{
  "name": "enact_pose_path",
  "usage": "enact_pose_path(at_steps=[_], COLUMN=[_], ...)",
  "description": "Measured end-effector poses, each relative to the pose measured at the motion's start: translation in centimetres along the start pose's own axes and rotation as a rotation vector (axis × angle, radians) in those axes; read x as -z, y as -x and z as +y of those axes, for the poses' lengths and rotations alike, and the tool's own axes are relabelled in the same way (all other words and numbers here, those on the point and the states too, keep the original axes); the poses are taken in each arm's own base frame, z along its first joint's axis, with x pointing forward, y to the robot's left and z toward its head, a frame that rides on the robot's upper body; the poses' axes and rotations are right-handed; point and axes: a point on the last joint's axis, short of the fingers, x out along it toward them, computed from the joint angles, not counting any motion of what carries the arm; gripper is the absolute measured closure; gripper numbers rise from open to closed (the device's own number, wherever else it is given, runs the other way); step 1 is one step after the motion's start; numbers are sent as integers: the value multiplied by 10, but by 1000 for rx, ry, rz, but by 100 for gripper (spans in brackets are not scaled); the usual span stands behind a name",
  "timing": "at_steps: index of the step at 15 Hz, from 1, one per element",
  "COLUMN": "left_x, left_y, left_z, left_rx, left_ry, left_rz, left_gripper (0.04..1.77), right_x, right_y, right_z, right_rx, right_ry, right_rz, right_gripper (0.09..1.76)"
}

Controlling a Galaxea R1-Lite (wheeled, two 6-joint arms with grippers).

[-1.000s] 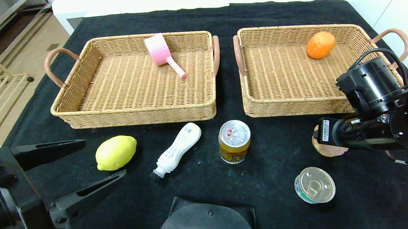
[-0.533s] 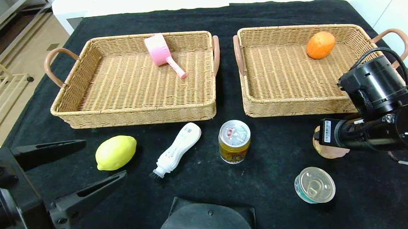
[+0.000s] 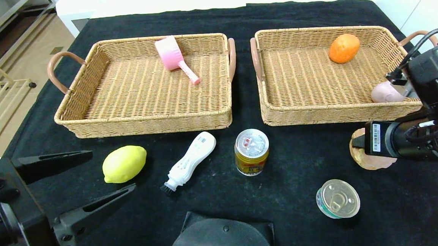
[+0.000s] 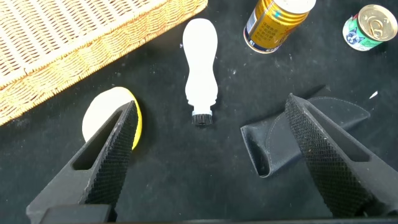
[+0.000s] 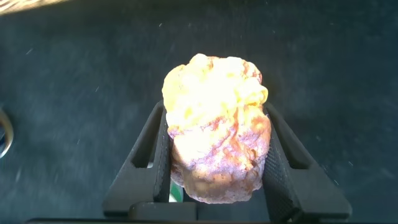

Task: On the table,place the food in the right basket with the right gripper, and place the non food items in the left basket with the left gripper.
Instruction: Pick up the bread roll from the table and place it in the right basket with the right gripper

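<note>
bun (image 5: 216,140) is gripped between the two black fingers of the right gripper (image 5: 216,163), as seen in the right wrist view; the jaws are closed against its two sides. in the head view the bun (image 3: 369,155) is seen at the right of the table (image 3: 223,198), just near of the right basket (image 3: 336,110), mostly hidden behind the right arm; whether it is lifted clear of the cloth cannot be told. the right basket is noted to hold an orange fruit (image 3: 344,48) in its far right corner and a pale pink rounded item (image 3: 386,92) against its near right wall. the left gripper (image 3: 91,182) is found at the near left of the table with its jaws spread wide and nothing between them; the lemon (image 3: 124,163) lies just beyond the fingertips, untouched. the white brush (image 3: 190,159) is laid on the cloth to the right of the lemon, bristles toward the near side, tilted. the gold can (image 3: 252,151) stands upright right of the brush, just near of the gap between the two baskets. the short tin (image 3: 337,198) is seen near of the bun, its pull-ring lid facing up. the black pouch (image 3: 224,238) lies flat at the near edge, centre. the left basket (image 3: 143,122) is recorded as holding a pink scoop (image 3: 175,59) at its far wall, handle pointing toward the near right.
</note>
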Motion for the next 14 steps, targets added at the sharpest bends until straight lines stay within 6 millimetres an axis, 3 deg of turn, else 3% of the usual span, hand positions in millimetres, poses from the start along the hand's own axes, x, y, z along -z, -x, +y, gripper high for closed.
enact_pose_path(at_steps=[8, 14], left_x=[0, 0], left_y=[0, 0], left_z=[0, 0], left_rx=[0, -7], left_ry=[0, 0], left_rz=[-1, 0], left_gripper=[9, 9], right_x=[-25, -53], right_y=[46, 47], right_z=[-3, 6], right_rx=[-57, -70], right_ry=[19, 63], right_rz=[-84, -167], right_gripper=[98, 98])
